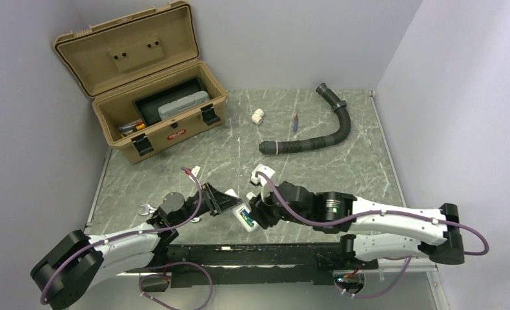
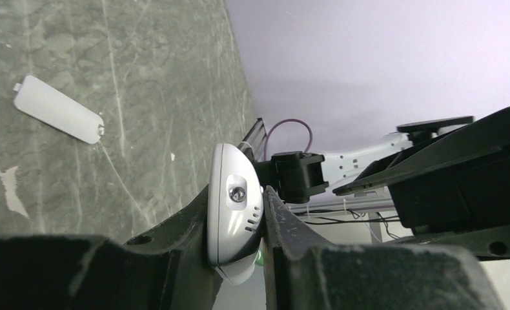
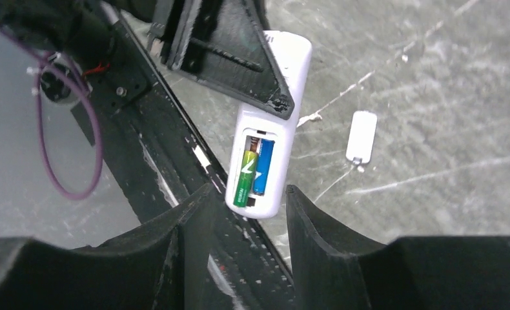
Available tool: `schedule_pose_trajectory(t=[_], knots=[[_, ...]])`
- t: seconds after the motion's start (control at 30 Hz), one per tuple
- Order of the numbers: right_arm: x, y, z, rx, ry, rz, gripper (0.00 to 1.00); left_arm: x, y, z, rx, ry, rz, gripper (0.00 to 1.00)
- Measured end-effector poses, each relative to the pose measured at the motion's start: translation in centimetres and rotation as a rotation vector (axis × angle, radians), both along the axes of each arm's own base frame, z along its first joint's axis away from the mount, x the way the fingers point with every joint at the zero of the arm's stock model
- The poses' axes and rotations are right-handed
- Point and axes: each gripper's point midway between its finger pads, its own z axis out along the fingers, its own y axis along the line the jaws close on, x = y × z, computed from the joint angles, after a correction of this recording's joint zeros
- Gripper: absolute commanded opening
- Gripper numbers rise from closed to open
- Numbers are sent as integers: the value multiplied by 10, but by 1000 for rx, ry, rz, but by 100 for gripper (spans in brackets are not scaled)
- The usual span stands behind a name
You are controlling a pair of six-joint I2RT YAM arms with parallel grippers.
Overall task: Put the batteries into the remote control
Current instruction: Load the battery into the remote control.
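Remote (image 3: 268, 123) is held off the bench (image 3: 446, 97), back up, clenched in the left pincer (image 2: 238, 219) so the open compartment is exposed. Both batteries (image 3: 255, 171) lie side by side inside. Right pincer (image 3: 249, 197) is released at the remote's lower end, grasping nothing. Cover (image 3: 361, 135) lies apart. Button face is hidden; battery seating cannot be judged.

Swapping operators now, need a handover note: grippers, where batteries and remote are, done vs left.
Left gripper: shut on the remote control, open battery bay facing the right wrist camera.
Right gripper: open, jaws just short of the remote's lower end, holding nothing.
Batteries: green battery and blue battery lie side by side in the bay.
Done: both batteries appear loaded.
Left: white cover lies loose on the table, not fitted; probably the next step if closing is wanted.
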Motion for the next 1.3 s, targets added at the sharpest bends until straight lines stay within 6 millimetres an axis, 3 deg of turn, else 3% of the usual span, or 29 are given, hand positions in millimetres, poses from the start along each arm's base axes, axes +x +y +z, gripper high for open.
schedule_pose_trajectory(t=[0.27, 0.53, 0.83, 1.07, 1.3], knots=[[-20, -18, 6, 57, -236, 326, 45, -10, -5, 11, -28, 24, -66, 0], [-52, -26, 32, 180, -452, 635, 38, -20, -7, 22, -31, 28, -124, 0], [-81, -14, 4, 185, -534, 917, 38, -26, -8, 21, -28, 44, -150, 0], [-84, -7, -15, 156, -525, 1025, 36, -27, -8, 21, -30, 43, -158, 0], [-66, -8, -14, 177, -532, 1023, 36, -29, -9, 23, -34, 38, -172, 0]])
